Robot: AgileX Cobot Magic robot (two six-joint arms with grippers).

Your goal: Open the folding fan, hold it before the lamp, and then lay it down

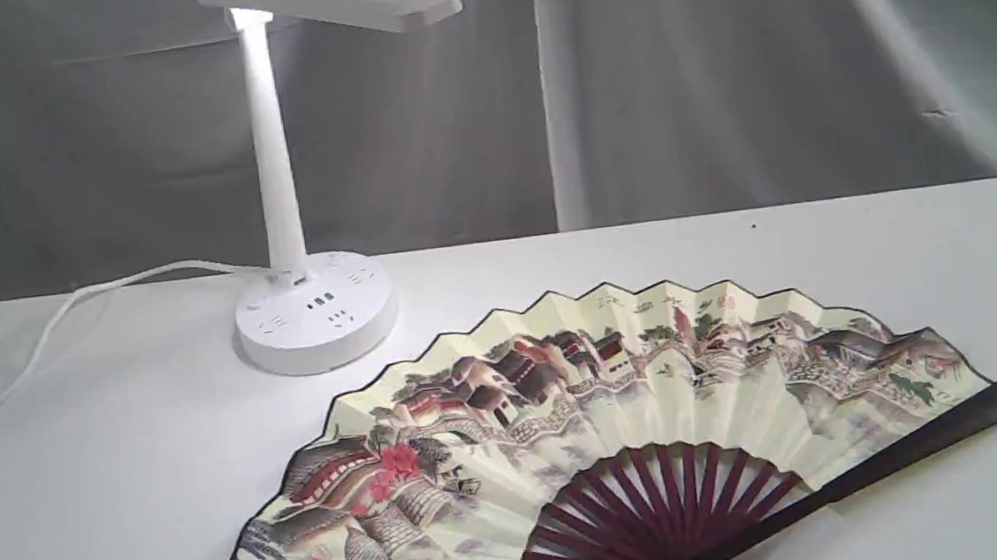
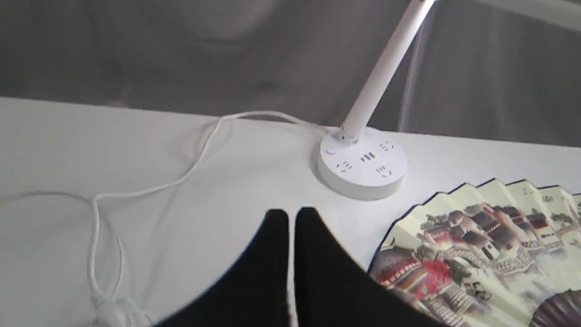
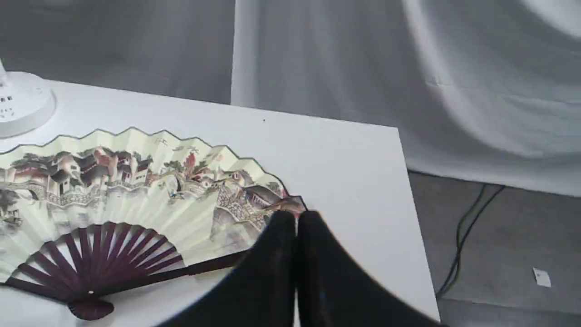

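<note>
The folding fan (image 1: 623,433) lies spread wide and flat on the white table, its painted leaf toward the lamp and its maroon ribs near the front edge. The white lamp (image 1: 314,307) stands lit at the back left. Neither gripper shows in the exterior view. In the left wrist view my left gripper (image 2: 292,215) is shut on nothing, raised above the table between the lamp's base (image 2: 361,162) and the fan's left end (image 2: 476,254). In the right wrist view my right gripper (image 3: 296,218) is shut and empty, held above the fan's right end (image 3: 136,195).
The lamp's white cord (image 2: 150,188) trails in loops across the table's left side to a plug (image 2: 113,313). The table's right edge (image 3: 415,218) drops to a grey floor with a black cable (image 3: 467,231). Grey curtains hang behind.
</note>
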